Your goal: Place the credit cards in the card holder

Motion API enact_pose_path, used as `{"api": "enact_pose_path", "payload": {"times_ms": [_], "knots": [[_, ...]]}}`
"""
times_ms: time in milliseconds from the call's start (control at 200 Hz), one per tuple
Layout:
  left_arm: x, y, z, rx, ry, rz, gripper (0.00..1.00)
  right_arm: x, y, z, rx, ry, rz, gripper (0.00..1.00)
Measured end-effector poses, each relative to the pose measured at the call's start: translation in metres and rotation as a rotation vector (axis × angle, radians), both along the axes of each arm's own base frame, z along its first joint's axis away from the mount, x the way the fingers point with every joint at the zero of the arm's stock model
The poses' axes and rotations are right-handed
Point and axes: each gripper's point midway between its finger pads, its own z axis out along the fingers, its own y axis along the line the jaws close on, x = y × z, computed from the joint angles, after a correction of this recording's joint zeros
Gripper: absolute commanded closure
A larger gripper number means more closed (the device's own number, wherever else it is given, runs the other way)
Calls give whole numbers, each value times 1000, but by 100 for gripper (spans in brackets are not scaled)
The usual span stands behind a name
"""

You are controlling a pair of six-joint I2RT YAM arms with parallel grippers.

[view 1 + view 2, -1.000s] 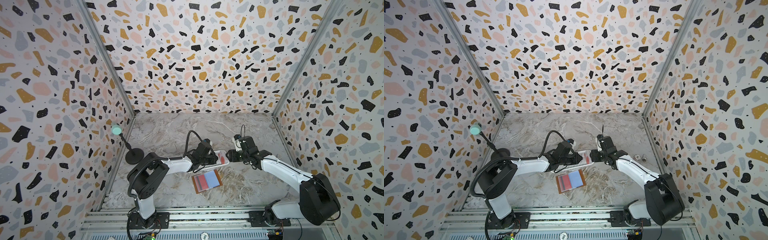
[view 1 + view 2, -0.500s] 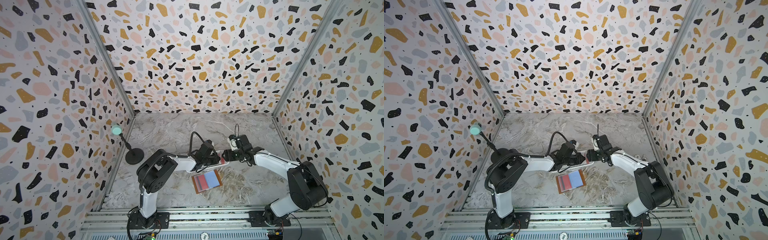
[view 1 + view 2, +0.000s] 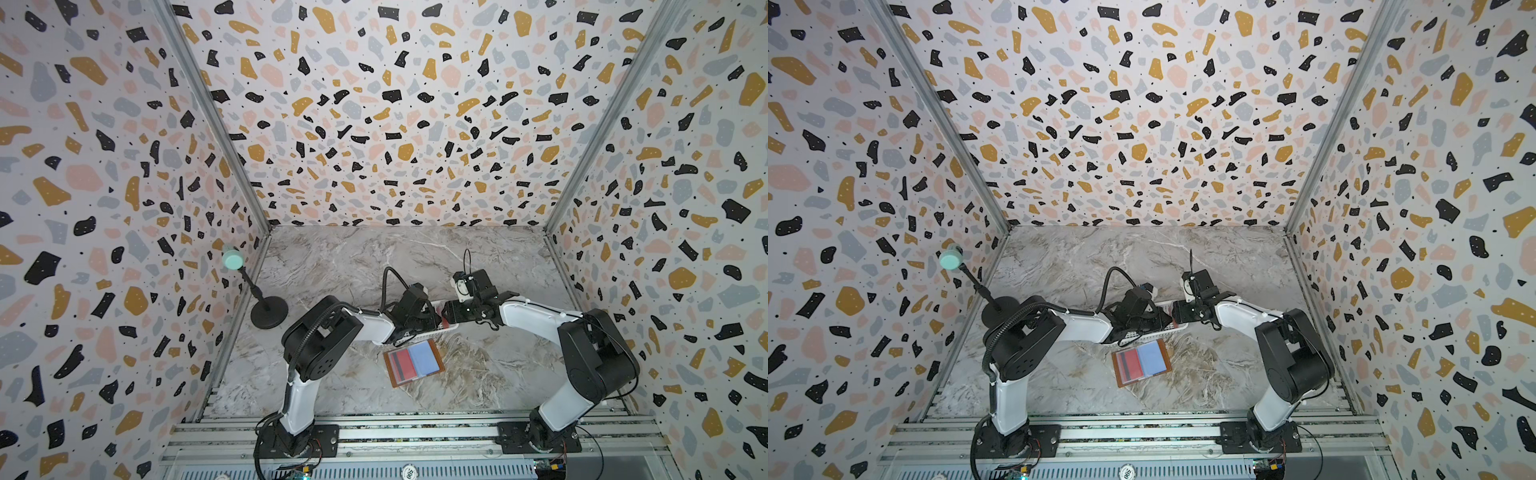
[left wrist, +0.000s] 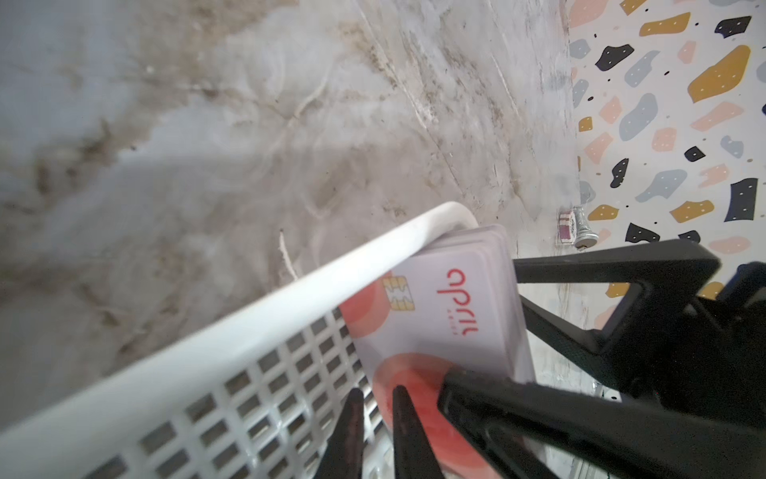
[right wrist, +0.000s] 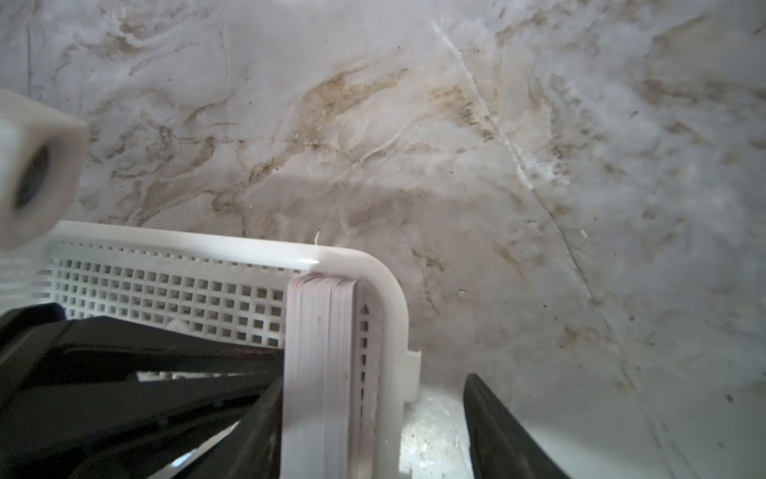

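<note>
The credit cards [image 4: 452, 315] stand on edge as a stack [image 5: 319, 365] against one end wall of a white slotted basket [image 5: 389, 298]. In both top views the tan card holder [image 3: 415, 380] [image 3: 1144, 380] lies open on the table just in front of the basket, with a red patch under its left sleeve. My left gripper [image 4: 378, 398] is inside the basket, shut to a narrow gap, one tip against the front card. My right gripper [image 5: 373, 414] is open and straddles the stack and the end wall. One of its fingers [image 5: 265, 414] is inside the basket, and there is a gap outside the wall.
The basket [image 3: 451, 328] [image 3: 1177, 328] sits mid-table under both grippers. A black stand [image 3: 269, 311] with a green head [image 3: 232, 259] is at the left wall. A small spool-like object [image 4: 574, 228] lies by the wall beyond the basket.
My right gripper has moved left to the basket's end and opened wider around the card stack. My left gripper has moved down and toward the cards in the basket at the same narrow gap.
</note>
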Motion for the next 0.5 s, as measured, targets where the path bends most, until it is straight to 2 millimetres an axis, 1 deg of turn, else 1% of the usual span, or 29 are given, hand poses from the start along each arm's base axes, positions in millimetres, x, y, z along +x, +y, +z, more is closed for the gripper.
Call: {"api": "enact_pose_path", "payload": {"times_ms": [140,501], "knots": [[0,0,-3,-3,8,3,83,0,0,-1,-1,1,1,33],[0,-1,-3,-19,26,22,83,3,-4,-3,-28,-10,-11,34]]}}
